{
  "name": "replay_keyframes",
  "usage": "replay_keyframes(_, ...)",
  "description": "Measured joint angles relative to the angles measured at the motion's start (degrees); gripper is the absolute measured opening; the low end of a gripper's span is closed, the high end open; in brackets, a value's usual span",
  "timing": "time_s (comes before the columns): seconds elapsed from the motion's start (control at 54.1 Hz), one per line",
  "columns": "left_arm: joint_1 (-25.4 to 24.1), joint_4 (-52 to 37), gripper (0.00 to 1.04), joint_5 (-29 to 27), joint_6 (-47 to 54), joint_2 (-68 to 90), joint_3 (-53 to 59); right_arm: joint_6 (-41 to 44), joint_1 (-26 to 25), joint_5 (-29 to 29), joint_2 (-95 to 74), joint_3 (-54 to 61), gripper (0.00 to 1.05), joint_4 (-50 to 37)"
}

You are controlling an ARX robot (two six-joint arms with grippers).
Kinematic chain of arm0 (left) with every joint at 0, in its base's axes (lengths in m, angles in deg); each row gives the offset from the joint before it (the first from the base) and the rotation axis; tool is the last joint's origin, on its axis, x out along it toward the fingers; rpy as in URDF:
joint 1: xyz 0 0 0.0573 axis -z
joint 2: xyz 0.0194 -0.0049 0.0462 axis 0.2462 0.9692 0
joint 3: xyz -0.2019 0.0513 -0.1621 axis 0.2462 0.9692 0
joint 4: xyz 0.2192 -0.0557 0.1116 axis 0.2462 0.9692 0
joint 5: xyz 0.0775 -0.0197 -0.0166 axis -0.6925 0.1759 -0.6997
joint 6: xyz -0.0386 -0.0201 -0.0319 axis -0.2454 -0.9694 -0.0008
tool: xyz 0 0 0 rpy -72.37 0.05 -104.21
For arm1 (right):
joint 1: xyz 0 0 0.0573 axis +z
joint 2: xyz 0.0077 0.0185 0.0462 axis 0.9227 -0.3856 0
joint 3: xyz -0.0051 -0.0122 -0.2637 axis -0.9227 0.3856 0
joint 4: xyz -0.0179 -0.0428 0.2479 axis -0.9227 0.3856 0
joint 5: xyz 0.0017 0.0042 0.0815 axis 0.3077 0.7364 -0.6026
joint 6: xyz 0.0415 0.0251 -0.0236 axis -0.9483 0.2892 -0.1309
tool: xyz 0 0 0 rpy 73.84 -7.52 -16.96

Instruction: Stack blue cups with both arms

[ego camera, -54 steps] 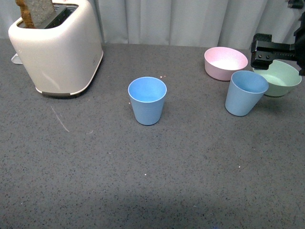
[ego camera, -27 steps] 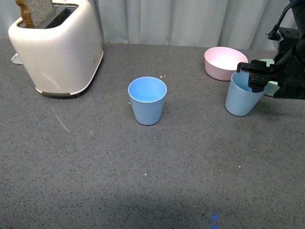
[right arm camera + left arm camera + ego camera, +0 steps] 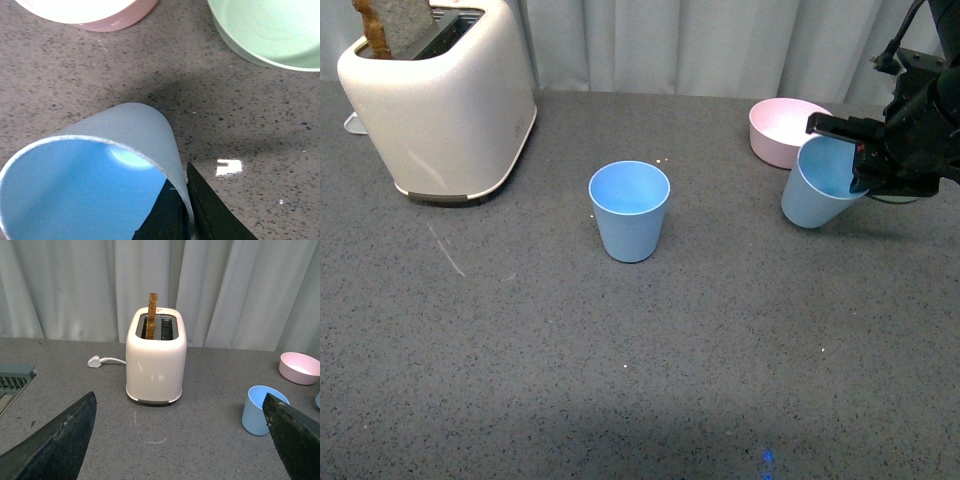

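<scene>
While the big toaster (image 3: 440,100) is cut off at the top, far left, your left gripper (image 3: 179,405) hangs with its jaws wide apart. Your right gripper (image 3: 865,165) pinches the rim of one tipped blue cup (image 3: 813,192) beside the pink bowl (image 3: 785,128) and hides most of the green bowl (image 3: 270,30). The other blue cup (image 3: 629,210) stands upright in the middle of the table (image 3: 720,350).

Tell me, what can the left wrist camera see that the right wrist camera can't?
Only the left wrist view shows the toaster with bread sticking up, the white plug and the standing blue cup. Only the right wrist view shows the green bowl and more than the edge of the tilted blue cup, its rim pinched by the right fingers. Both show the pink bowl and the grey table.
</scene>
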Motion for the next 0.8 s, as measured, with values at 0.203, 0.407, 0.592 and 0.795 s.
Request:
replay_keyframes(0.203, 0.0, 0.0, 0.98, 0.02, -0.02, -0.02, 0.0, -2.16, 3.5, -7.67, 5.53, 0.0, 0.01, -0.07)
replay_keyframes(0.407, 0.0, 0.0, 0.98, 0.0, 0.0, -0.02, 0.0, -4.44, 12.76, -12.33, 8.96, -0.7, 0.01, -0.5)
replay_keyframes(0.592, 0.0, 0.0, 0.98, 0.0, 0.0, -0.02, 0.0, -4.87, 16.13, -11.54, 6.84, -1.75, 0.01, -0.24)
replay_keyframes(0.795, 0.0, 0.0, 0.98, 0.0, 0.0, -0.02, 0.0, -5.38, 16.5, -11.37, 5.33, -2.82, 0.01, 0.39)
